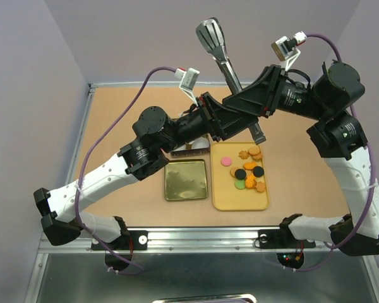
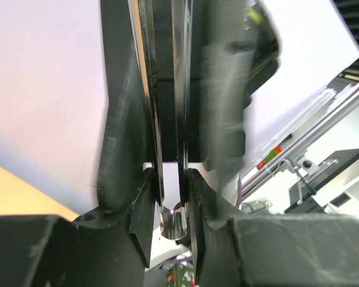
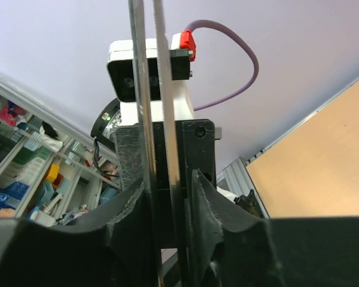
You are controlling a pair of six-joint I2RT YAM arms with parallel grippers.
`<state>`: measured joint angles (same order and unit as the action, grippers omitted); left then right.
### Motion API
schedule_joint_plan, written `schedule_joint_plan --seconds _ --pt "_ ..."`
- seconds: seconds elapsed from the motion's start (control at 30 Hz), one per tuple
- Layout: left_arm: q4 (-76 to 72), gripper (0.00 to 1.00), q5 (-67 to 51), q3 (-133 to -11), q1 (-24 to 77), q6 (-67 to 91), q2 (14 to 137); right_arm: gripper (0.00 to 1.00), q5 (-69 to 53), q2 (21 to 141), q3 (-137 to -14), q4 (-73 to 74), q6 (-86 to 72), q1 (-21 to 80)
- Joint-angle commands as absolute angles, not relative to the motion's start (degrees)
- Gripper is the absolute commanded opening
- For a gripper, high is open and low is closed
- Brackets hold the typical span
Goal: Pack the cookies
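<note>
The left end effector (image 1: 211, 118) clamps the tongs and the right end effector (image 1: 241, 101) is closing around them (image 1: 224, 60), side by side on the handle, above the worktop (image 1: 123, 107). The cookies (image 1: 247, 169) lie on the tray (image 1: 240, 202), just right of the tin (image 1: 186, 180).

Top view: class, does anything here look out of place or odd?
Yes: the metal tongs stand tilted up in mid-air, clamped by the left gripper, with the right gripper around them, their head nowhere near the cookies on the yellow tray. The gold tin is empty.
</note>
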<state>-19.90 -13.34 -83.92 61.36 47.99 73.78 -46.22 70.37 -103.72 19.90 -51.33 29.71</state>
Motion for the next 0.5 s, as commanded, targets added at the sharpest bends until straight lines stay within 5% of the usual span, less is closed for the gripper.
schedule_joint_plan --seconds 0.0,0.37,0.47 --pt "-30.05 0.00 -12.66 -84.29 60.91 49.04 70.67 0.36 -46.93 69.70 -102.57 18.55 -51.85 30.15" --pt "-32.70 0.01 -14.15 -83.32 61.00 51.50 72.42 0.23 -47.37 69.79 -102.22 17.49 -52.12 30.15" --pt "-32.70 0.24 -13.97 -83.32 61.00 52.03 72.69 0.14 -47.29 69.52 -102.13 17.40 -51.77 30.23"
